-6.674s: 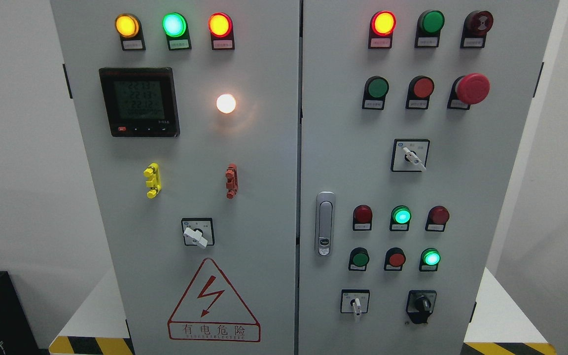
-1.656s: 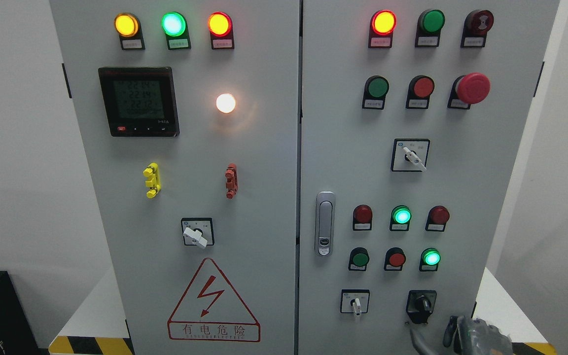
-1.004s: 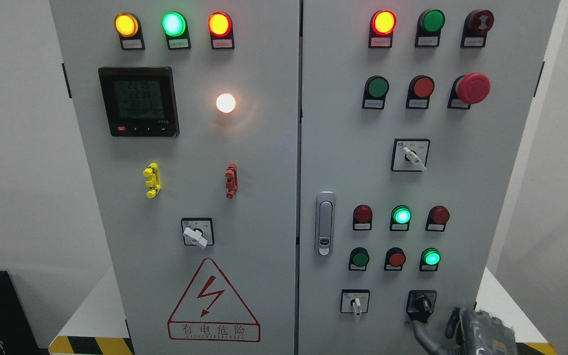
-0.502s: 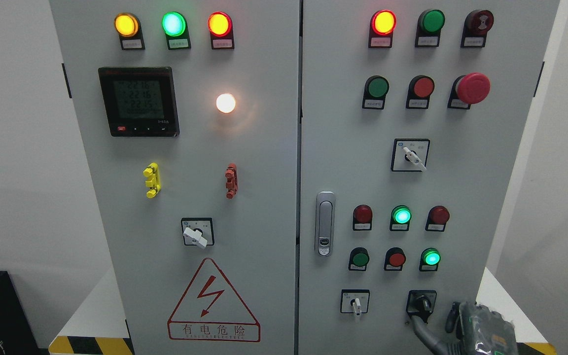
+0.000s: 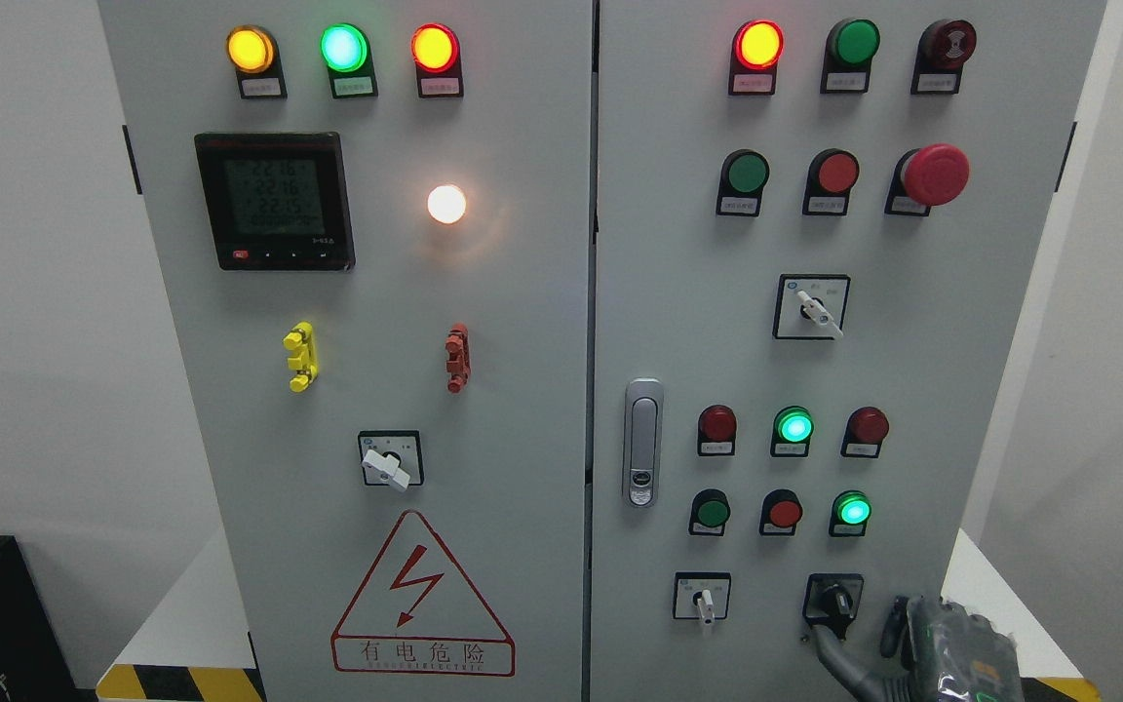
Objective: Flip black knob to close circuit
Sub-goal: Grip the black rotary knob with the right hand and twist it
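Black rotary knob (image 5: 832,603) low on the grey metal cabinet's (image 5: 912,370) right door, touched from below by one grey finger (image 5: 839,658) of the right robot hand (image 5: 947,648). Not gripping anything, rest of the fingers hard to tell. Could easily slip off mid-turn with such thin contact.

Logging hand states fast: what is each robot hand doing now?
Left robot hand: not in view.
Right robot hand: one finger reaches the black rotary knob; grip cannot be told.
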{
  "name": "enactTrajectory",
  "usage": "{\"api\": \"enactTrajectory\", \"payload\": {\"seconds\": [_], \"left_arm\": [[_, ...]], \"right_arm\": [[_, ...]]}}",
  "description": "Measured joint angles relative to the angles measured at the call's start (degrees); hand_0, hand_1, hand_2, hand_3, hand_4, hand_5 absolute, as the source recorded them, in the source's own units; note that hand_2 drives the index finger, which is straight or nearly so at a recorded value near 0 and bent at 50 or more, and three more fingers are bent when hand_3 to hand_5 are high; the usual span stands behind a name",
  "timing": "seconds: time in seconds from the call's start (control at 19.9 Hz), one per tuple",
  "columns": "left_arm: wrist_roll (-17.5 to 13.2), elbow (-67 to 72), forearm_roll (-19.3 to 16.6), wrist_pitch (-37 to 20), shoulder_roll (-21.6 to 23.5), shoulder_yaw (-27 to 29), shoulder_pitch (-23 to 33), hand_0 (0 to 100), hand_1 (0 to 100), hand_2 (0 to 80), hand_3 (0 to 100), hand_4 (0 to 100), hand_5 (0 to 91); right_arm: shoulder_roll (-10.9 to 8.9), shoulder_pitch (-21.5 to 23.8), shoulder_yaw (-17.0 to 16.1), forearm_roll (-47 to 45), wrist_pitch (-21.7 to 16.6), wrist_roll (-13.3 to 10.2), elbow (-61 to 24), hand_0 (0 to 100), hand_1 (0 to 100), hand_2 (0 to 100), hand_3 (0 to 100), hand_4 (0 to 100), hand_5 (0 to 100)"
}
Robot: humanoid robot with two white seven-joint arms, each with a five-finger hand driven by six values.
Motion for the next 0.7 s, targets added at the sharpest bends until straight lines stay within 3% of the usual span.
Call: {"api": "enactTrajectory", "payload": {"seconds": [0.7], "left_arm": [[0.0, 0.0, 0.0, 0.0, 0.0, 0.0, 0.0, 0, 0, 0.0, 0, 0, 0.0]], "right_arm": [[-0.08, -0.77, -0.87, -0.21, 0.12, -0.2, 0.45, 0, 24, 73, 90, 70, 69]]}}
